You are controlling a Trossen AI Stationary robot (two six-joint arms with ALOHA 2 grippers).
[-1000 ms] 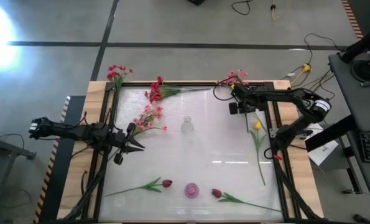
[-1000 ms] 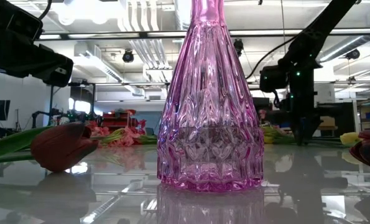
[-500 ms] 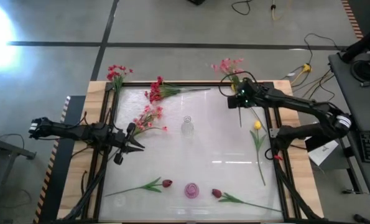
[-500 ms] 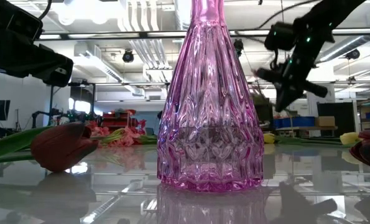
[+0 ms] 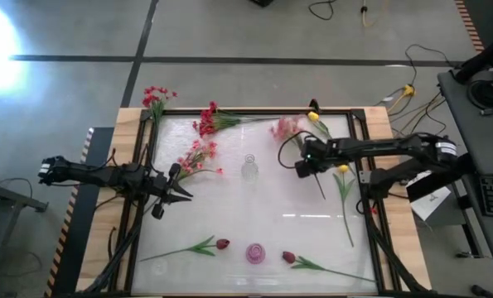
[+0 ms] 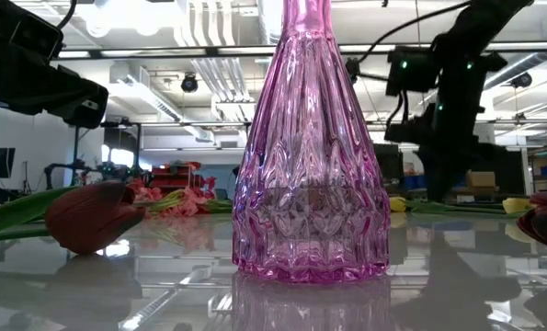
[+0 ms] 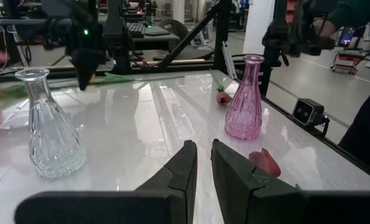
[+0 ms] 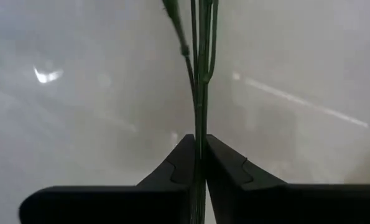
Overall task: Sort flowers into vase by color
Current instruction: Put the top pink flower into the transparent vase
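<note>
My right gripper [image 5: 301,165] is over the table's middle-right, shut on a pink blossom spray whose flowers [image 5: 286,127] point toward the far edge and whose stem end [image 5: 321,194] trails toward the near right. The clear vase [image 5: 248,168] stands just left of it. The pink vase [image 5: 255,252] stands near the front edge, between two dark red buds [image 5: 222,244] [image 5: 288,257]. A yellow tulip [image 5: 343,168] lies on the table at the right. My left gripper [image 5: 186,194] waits shut at the table's left, touching nothing. My right gripper pinches the pink spray's thin green stem [image 8: 200,124] between its two fingers, partway along its length, coming from the table's right side. The stem runs on past the fingertips [image 8: 186,149]. Whether its trailing end touches the table, I cannot tell.
Red sprays [image 5: 157,97] [image 5: 206,120] lie along the far edge, and another pink spray [image 5: 198,156] lies left of the clear vase. A yellow bloom [image 5: 314,116] sits by the far rail. Black rails frame the table [image 5: 370,207].
My right gripper has carried the pink spray from the table's far right corner, up and then down, toward the near left and the clear vase. The spray has come off the far rail, and its blossoms now lie over the table. My left arm has kept still.
</note>
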